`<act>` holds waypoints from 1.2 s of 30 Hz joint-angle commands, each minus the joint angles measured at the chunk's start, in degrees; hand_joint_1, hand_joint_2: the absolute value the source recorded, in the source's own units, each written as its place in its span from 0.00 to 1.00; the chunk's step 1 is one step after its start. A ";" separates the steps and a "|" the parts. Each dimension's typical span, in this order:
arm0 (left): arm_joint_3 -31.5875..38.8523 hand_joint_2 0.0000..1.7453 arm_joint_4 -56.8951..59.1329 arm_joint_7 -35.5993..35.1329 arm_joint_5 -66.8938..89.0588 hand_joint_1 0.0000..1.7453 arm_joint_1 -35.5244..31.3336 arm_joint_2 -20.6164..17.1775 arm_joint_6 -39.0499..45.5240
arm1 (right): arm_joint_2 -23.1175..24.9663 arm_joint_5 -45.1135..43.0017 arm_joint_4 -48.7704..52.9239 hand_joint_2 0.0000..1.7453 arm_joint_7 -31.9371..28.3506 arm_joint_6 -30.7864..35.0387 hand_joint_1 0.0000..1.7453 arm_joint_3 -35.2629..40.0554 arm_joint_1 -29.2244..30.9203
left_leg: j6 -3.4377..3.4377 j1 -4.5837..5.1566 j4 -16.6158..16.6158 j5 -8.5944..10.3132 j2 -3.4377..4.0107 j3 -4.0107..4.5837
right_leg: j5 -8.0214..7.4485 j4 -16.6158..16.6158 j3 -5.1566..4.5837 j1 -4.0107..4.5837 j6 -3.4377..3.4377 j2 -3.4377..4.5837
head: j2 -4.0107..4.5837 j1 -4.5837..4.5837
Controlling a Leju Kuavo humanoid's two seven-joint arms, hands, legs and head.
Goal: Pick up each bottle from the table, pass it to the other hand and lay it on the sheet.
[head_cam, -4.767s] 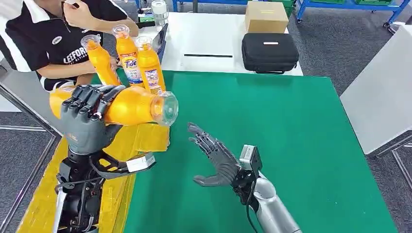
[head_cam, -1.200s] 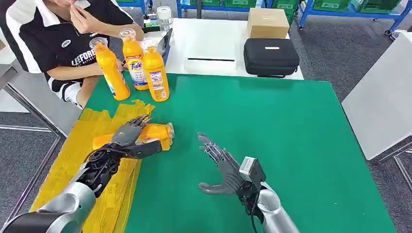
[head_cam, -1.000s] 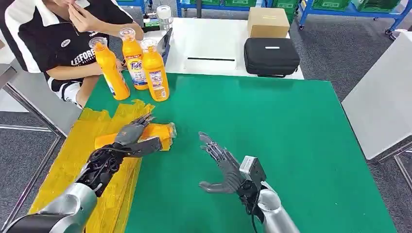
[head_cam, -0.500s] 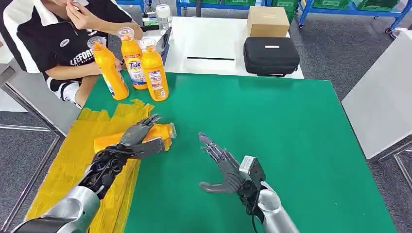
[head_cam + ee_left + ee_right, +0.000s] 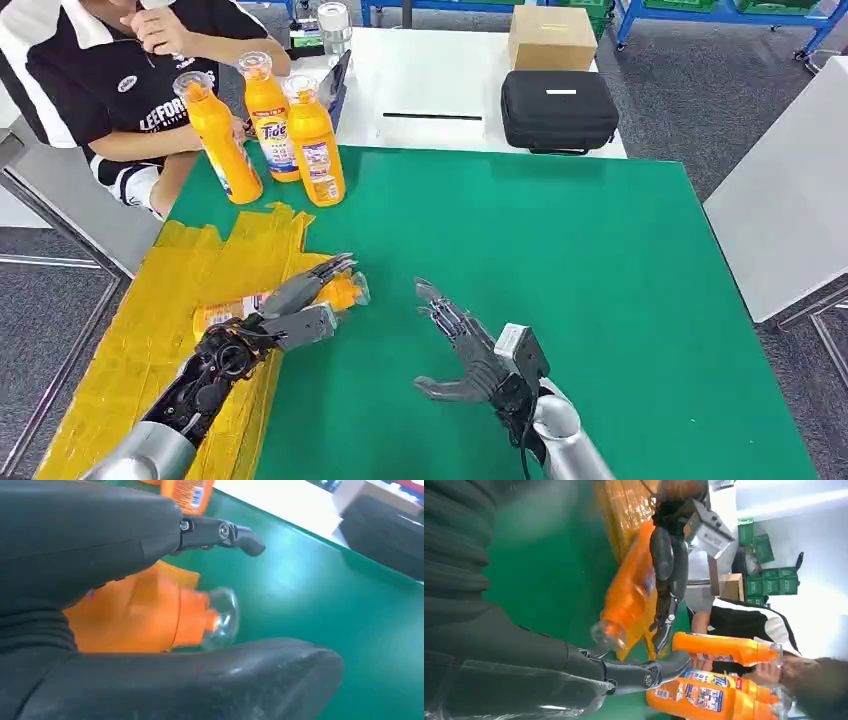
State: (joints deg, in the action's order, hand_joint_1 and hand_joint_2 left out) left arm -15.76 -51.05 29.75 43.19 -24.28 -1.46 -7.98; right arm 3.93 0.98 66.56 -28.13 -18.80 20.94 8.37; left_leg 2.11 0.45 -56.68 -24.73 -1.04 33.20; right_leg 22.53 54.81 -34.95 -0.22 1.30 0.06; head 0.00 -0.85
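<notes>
An orange bottle [image 5: 340,292] with a clear cap lies on its side on the yellow sheet [image 5: 140,330], cap toward the green mat. My left hand [image 5: 290,305] hovers over it with fingers stretched out and the thumb apart, not gripping; the left wrist view has the bottle [image 5: 150,615] between thumb and fingers. My right hand [image 5: 462,345] is open above the green table [image 5: 560,280], palm toward the bottle, holding nothing. The right wrist view looks across at the lying bottle [image 5: 629,597] and my left hand [image 5: 669,575]. Three more orange bottles [image 5: 265,120] stand upright at the table's far left corner.
A person [image 5: 90,70] in a black and white shirt sits behind the far left corner, close to the standing bottles. A white table [image 5: 430,80] beyond carries a black case [image 5: 558,108] and a cardboard box [image 5: 548,35]. A grey surface [image 5: 790,190] stands at the right.
The bottle, held up in my left hand earlier, now lies on the sheet. The left hand's fingers have straightened and are still over it. The right hand stayed put.
</notes>
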 commanded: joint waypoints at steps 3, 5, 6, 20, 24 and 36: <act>-5.43 0.00 -20.68 3.13 -13.56 0.00 5.64 -3.99 -9.12 | 0.34 0.95 -4.87 1.00 1.23 -0.46 0.00 -1.62 2.25 | -0.14 -0.03 -0.02 -0.19 0.20 -0.18 | 0.13 0.01 0.16 0.04 -0.01 0.11 | 0.00 0.02; -5.32 0.00 -25.61 2.44 -15.83 0.00 7.10 -3.95 -10.14 | 0.17 0.95 -5.26 1.00 1.12 -0.14 0.00 -1.76 2.31 | -0.09 -0.03 -0.01 -0.12 0.17 0.01 | 0.05 -0.02 -0.01 0.03 -0.01 0.11 | 0.00 0.02; -5.25 0.00 -27.38 2.40 -16.38 0.00 7.65 -3.53 -10.27 | -0.04 0.98 -5.35 1.00 1.11 0.15 0.00 -1.81 2.23 | -0.08 -0.03 -0.01 -0.10 0.13 0.07 | 0.03 -0.02 -0.06 0.03 -0.01 0.08 | 0.00 0.02; 3.08 0.00 -42.25 2.38 -28.88 0.00 13.76 3.94 -2.16 | 1.05 4.08 5.17 1.00 -2.43 9.22 0.00 -3.43 -3.02 | -0.10 -0.01 -0.03 -0.16 0.13 0.15 | 0.09 0.00 -0.17 0.02 0.00 0.04 | 0.00 0.02; 4.27 0.00 -46.89 2.52 -35.28 0.00 16.26 4.32 -1.34 | 0.45 7.04 17.66 1.00 -3.27 17.08 0.00 -1.40 -5.40 | -0.08 0.02 -0.04 -0.15 0.19 0.23 | 0.07 0.05 -0.28 -0.02 0.00 0.11 | 0.00 0.02; 3.68 0.00 -52.30 4.30 -42.42 0.00 20.30 4.51 -2.06 | -2.28 -0.77 36.26 1.00 -7.24 16.52 0.00 -2.42 -9.89 | -0.06 0.01 -0.02 -0.20 0.10 0.24 | 0.10 0.00 -0.27 0.00 0.00 0.01 | 0.00 0.02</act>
State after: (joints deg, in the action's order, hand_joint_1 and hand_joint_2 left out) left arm -13.09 -98.34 33.79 3.97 -6.37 1.90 -8.39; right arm 4.44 2.99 88.13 -33.64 -1.88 19.10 1.62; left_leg 2.12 0.46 -56.68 -24.86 -0.93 33.46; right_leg 22.56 54.79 -35.24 -0.22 1.30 0.12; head 0.00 -0.83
